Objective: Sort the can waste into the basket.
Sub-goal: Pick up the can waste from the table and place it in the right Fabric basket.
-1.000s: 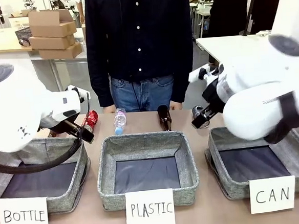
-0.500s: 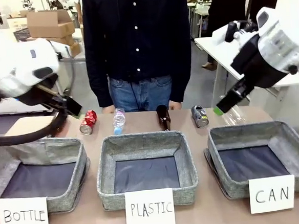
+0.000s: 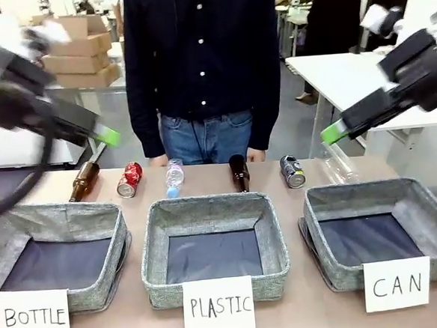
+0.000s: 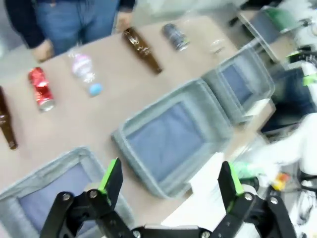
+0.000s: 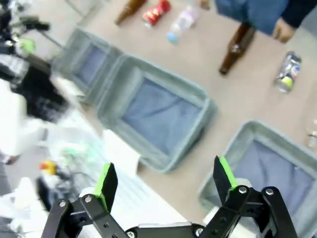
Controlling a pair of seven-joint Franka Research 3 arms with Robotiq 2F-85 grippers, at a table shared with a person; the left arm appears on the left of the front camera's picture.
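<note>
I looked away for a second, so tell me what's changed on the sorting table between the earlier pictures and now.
Both arms lifted up and away from the row of waste: the left gripper swung out left, uncovering a brown bottle, and the right gripper rose right, uncovering a clear bottle. Both are open and took nothing. The red can, black-and-silver can and CAN basket stayed put.

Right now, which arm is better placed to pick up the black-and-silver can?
The right. The right gripper hangs open nearest the black-and-silver can and the CAN basket; the left gripper is across the table, nearer the red can.
</note>
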